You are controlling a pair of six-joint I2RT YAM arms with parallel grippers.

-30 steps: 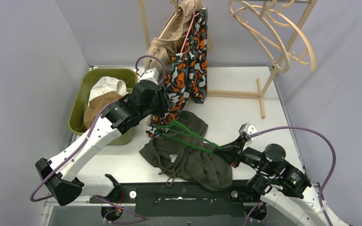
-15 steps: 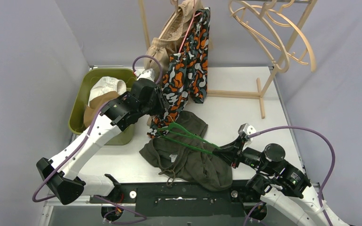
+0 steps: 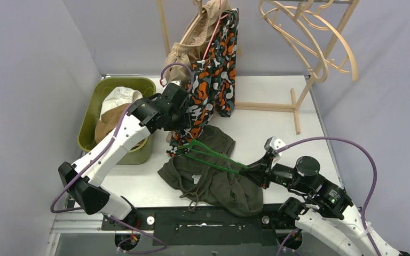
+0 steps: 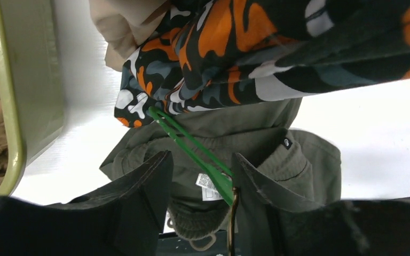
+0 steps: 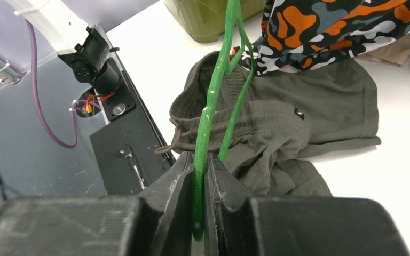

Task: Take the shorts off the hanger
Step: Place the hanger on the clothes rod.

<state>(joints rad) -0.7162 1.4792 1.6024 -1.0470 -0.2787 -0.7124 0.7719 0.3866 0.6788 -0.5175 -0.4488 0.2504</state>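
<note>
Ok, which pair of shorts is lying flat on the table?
The dark olive shorts, spread flat under the green hanger. Camouflage and beige hang from the rack; white and brown sit in the bin.

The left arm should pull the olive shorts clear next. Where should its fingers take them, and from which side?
Likely the dark olive shorts' gathered waistband, coming down from above: it is bunched into a raised ridge on the table, while the legs lie flat.
</note>
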